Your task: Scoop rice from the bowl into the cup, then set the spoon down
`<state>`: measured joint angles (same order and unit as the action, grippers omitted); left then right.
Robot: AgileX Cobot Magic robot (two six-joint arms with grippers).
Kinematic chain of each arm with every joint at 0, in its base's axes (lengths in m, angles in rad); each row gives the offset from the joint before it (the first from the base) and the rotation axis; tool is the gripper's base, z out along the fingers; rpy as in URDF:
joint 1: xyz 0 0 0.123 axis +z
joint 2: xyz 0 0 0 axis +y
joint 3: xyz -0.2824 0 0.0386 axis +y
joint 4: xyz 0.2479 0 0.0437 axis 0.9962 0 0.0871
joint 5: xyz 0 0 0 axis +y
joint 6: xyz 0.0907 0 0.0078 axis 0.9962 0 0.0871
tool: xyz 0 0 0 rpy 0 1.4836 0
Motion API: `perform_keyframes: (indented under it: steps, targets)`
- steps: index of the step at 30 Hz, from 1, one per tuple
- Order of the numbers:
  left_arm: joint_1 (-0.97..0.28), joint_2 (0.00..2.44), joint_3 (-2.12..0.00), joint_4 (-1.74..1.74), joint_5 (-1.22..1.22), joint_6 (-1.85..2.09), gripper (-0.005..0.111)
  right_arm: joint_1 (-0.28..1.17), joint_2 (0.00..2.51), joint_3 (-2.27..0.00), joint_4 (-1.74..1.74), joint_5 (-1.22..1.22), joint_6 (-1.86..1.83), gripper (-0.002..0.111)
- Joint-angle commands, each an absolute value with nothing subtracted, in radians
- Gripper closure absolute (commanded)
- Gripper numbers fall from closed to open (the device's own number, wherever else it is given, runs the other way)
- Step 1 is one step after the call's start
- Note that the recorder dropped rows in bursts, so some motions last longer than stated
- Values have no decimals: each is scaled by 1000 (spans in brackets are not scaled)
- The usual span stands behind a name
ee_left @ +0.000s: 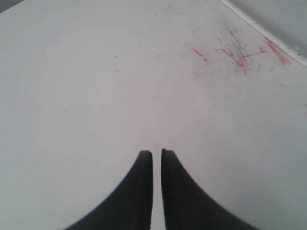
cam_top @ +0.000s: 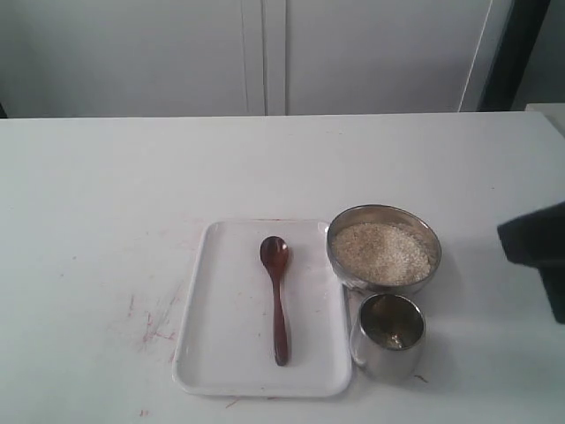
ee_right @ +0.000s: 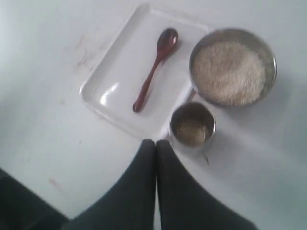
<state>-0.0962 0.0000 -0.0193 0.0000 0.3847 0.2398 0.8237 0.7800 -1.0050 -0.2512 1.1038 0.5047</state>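
Observation:
The dark wooden spoon (cam_top: 275,296) (ee_right: 153,68) lies on the white tray (cam_top: 212,353) (ee_right: 110,91), head toward the far side. Right of the tray stands the steel bowl (cam_top: 340,265) (ee_right: 271,57), full of off-white rice (cam_top: 381,252) (ee_right: 229,71). In front of the bowl sits the steel cup (cam_top: 388,340) (ee_right: 193,123) with a little rice at its bottom. My right gripper (ee_right: 156,142) is shut and empty, hovering high above the table to the right of the cup; its dark arm (cam_top: 538,247) shows at the exterior view's right edge. My left gripper (ee_left: 157,152) is slightly open over bare table, out of the exterior view.
Red scribble marks (cam_top: 154,327) (ee_left: 230,52) stain the white table left of the tray. A pale wall with cabinet panels (cam_top: 265,53) runs behind the table's far edge.

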Motion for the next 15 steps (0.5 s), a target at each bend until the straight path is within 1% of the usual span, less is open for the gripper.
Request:
perform_keyframes:
  steps: [1,2,3,4,6,9,11,13,15]
  targets:
    - [-103,0,-10,-6,434,235,92,701,698,-803,-272,648,500,108]
    - [-103,0,-10,-6,434,235,92,637,651,-706,-245,492,500,108]
    - [-103,0,-10,-6,434,235,92,599,626,-654,-216,419,500,108]
    - [-103,0,-10,-6,434,235,92,525,572,-555,-159,321,495,108]
    - [-103,0,-10,-6,434,235,92,433,491,-437,-92,257,433,108]
    - [-103,0,-10,-6,434,235,92,306,381,-321,28,216,212,108]
    - [-103,0,-10,-6,434,235,92,256,311,-289,58,214,71,108]
    - [-103,0,-10,-6,434,235,92,258,267,-277,51,201,-64,108]
    - [-103,0,-10,-6,434,235,92,258,249,-278,51,201,-113,108]
